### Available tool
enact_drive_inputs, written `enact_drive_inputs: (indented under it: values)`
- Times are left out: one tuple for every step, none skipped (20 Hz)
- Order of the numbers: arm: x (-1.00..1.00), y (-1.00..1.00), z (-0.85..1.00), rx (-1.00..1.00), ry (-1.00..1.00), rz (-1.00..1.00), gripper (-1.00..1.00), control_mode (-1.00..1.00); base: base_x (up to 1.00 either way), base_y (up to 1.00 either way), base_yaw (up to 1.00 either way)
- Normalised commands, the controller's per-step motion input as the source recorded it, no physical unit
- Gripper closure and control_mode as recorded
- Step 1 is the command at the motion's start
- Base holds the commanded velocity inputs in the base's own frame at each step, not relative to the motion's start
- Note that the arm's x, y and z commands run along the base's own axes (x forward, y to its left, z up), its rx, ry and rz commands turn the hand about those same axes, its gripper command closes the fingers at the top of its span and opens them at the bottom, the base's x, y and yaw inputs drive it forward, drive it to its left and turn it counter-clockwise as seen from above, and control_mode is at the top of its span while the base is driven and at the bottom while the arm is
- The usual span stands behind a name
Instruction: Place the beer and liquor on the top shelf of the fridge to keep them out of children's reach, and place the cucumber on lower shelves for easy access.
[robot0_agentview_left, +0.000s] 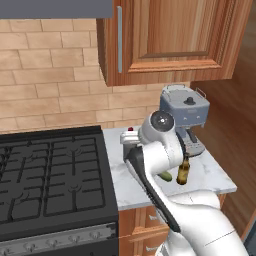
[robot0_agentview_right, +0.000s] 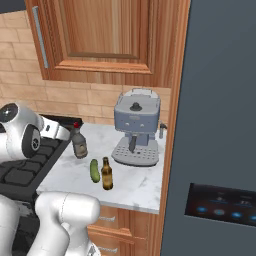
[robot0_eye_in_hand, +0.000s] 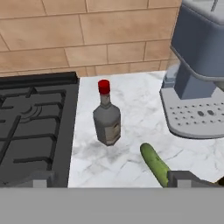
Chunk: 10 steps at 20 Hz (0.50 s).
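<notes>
Gripper (robot0_eye_in_hand: 111, 183): jaws spread wide, nothing between them, held above the front part of the marble counter (robot0_agentview_right: 135, 184). Finger tips (robot0_eye_in_hand: 43, 180) visible at the bottom of the hand view, one toward the stove side, one beside the cucumber end.

Beer (robot0_agentview_right: 106, 174): upright near the front edge of the counter, gold cap on top, brown glass. Also visible in the left base view (robot0_agentview_left: 183, 170), partly behind the arm.

Cucumber (robot0_eye_in_hand: 154, 163): lying flat on the counter, just beside the beer on the stove side, apart from the liquor. Seen in the right base view as well (robot0_agentview_right: 94, 170).

Liquor (robot0_eye_in_hand: 107, 115): upright farther back on the counter, red cap, pale label, close to the stove (robot0_agentview_left: 50, 175) edge. Located between stove and coffee machine (robot0_agentview_right: 136, 128).

Coffee machine: grey-blue, standing toward the back of the counter, drip tray facing forward.

Fridge (robot0_agentview_right: 220, 125): dark grey, door shut, directly right of the counter; black panel with blue lights (robot0_agentview_right: 222, 205) on the door face. Shelves not visible.

Wall cabinet (robot0_agentview_left: 170, 35): wooden, above the counter, against the brick wall.
</notes>
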Motion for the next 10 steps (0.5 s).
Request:
enact_drive_inputs:
  values:
    - [0.21, 0.0, -0.14, 0.02, -0.08, -0.12, -1.0, -1.0, 0.0, 0.0, 0.0]
    - [0.24, 0.0, -0.19, 0.01, -0.07, -0.12, -1.0, -1.0, 0.0, 0.0, 0.0]
    - [0.26, 0.0, -0.24, 0.0, -0.06, -0.12, -1.0, -1.0, 0.0, 0.0, 0.0]
    - [0.29, 0.0, -0.28, 0.0, -0.03, -0.12, -1.0, -1.0, 0.0, 0.0, 0.0]
    - [0.33, 0.0, -0.29, 0.0, -0.02, -0.13, -1.0, -1.0, 0.0, 0.0, 0.0]
    - [0.35, 0.0, -0.29, 0.0, 0.0, -0.13, -1.0, -1.0, 0.0, 0.0, 0.0]
    - [0.36, 0.0, -0.27, 0.0, 0.0, -0.13, -1.0, -1.0, 0.0, 0.0, 0.0]
    - [0.36, 0.04, -0.21, 0.0, 0.0, -0.13, -1.0, -1.0, 0.0, 0.0, 0.0]
    - [0.34, 0.06, -0.19, 0.0, 0.0, -0.13, -1.0, -1.0, 0.0, 0.0, 0.0]
    - [0.31, 0.11, -0.17, 0.0, 0.0, -0.14, -1.0, -1.0, 0.0, 0.0, 0.0]
